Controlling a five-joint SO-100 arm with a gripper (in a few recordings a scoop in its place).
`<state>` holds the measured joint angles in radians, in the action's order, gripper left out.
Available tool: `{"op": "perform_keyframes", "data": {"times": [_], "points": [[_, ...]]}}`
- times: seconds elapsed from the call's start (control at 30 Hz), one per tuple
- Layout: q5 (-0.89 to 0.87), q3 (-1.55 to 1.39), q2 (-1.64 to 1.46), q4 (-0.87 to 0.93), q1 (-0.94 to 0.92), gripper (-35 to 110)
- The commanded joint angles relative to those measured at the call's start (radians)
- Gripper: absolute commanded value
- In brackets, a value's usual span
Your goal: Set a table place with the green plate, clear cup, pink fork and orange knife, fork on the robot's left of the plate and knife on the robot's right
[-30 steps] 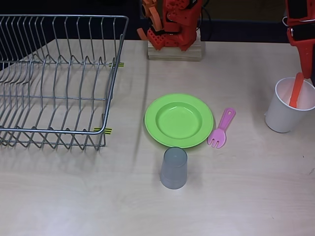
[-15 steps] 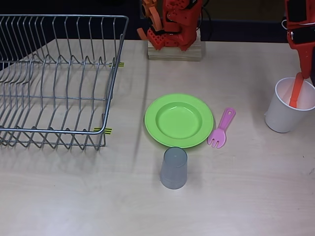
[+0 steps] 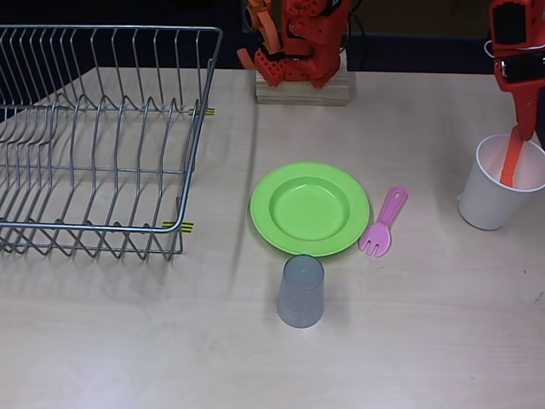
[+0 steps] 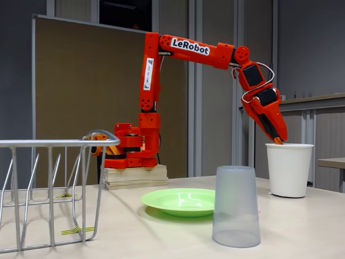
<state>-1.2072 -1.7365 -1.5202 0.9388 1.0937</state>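
Note:
The green plate (image 3: 310,209) (image 4: 180,200) lies mid-table. Just in front of it the clear cup (image 3: 301,291) (image 4: 236,206) stands upside down. The pink fork (image 3: 383,223) lies at the plate's right edge in the overhead view, tines toward the front. The orange knife (image 3: 511,164) stands leaning inside a white paper cup (image 3: 487,209) (image 4: 289,170) at the right. My gripper (image 3: 518,128) (image 4: 277,140) points down into that cup's mouth. Its fingers look closed together on the knife's upper end.
A wire dish rack (image 3: 94,136) (image 4: 54,189) takes up the left of the table. The arm's base (image 3: 298,43) (image 4: 132,151) sits on a wooden block at the back. Bare tabletop lies left of the plate and along the front.
The arm has moved slightly down over the white cup, and the knife in the cup now looks narrower and more upright. Plate, fork and clear cup have not moved.

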Motion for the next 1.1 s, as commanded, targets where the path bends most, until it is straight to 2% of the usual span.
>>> {"op": "perform_keyframes", "data": {"times": [0.0,0.43,0.63,1.07], "points": [[0.005,-0.008,-0.014,-0.008,-0.005,8],[0.043,-0.038,-0.017,-0.020,-0.018,0],[0.146,-0.017,-0.029,-0.006,-0.038,0],[0.339,0.301,0.017,0.241,-0.086,0]]}}
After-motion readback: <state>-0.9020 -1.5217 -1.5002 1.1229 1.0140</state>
